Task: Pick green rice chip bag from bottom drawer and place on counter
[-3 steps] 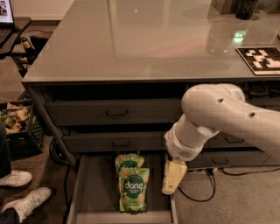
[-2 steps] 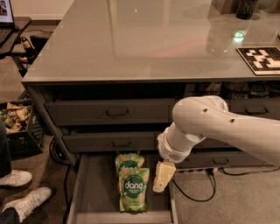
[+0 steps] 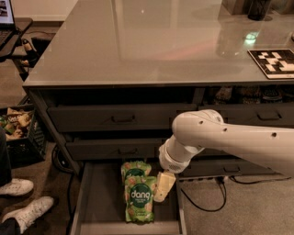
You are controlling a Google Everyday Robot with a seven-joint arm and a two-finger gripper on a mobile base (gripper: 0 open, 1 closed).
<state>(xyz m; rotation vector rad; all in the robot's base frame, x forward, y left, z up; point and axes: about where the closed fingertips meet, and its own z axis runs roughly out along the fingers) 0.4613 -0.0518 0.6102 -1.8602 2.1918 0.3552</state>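
The bottom drawer (image 3: 98,206) is pulled open at the foot of the dark grey cabinet. Two light-green pouches lie in it, one partly over the other. The front pouch, the green rice chip bag (image 3: 139,200), shows a dark green badge with white "dang" lettering. Its twin (image 3: 134,169) lies just behind it. My gripper (image 3: 163,186) hangs from the white arm (image 3: 216,137), low over the drawer, right beside the front bag's upper right edge. The glossy grey counter (image 3: 151,46) fills the top of the view.
Two handled drawers (image 3: 121,118) (image 3: 124,149) sit shut above the open one. A black-and-white marker board (image 3: 274,63) and a dark cup (image 3: 258,9) stand on the counter's right. A crate of snacks (image 3: 16,124), someone's white shoes (image 3: 23,202) and floor cables (image 3: 206,202) flank the cabinet.
The arm has swung left and down, bringing my gripper from the drawer's right edge to beside the front bag. The bags have not moved.
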